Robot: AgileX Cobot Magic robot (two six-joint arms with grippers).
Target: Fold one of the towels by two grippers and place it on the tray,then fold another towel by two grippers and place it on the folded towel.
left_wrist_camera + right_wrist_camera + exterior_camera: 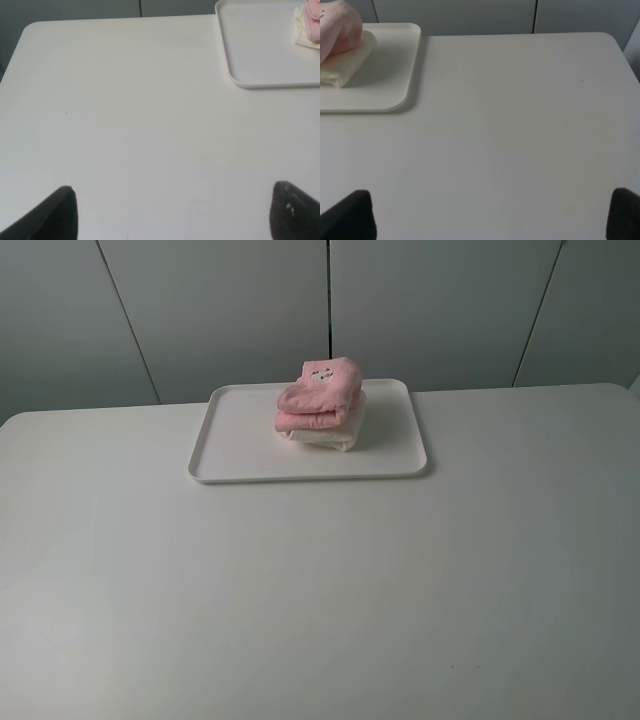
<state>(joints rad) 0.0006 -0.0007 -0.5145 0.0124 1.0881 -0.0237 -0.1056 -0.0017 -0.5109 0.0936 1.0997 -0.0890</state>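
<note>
The white tray (pixel 240 440) sits at the back middle of the table. On it the folded cream towel (pixel 325 438) lies as a small bundle, with the folded pink towel (pixel 322 395) stacked on top, its dark embroidered mark facing up. Neither arm appears in the exterior high view. In the left wrist view my left gripper (pixel 172 212) is open over bare table, with the tray (pixel 260 60) and the edge of the pink towel (pixel 314 22) far off. My right gripper (pixel 490 215) is open too, well away from the tray (pixel 390 80), the cream towel (pixel 345 65) and the pink towel (pixel 340 27).
The white table (pixel 320 590) ends in a back edge just behind the tray, with grey wall panels (pixel 220 310) beyond. The table's rounded corners show in both wrist views.
</note>
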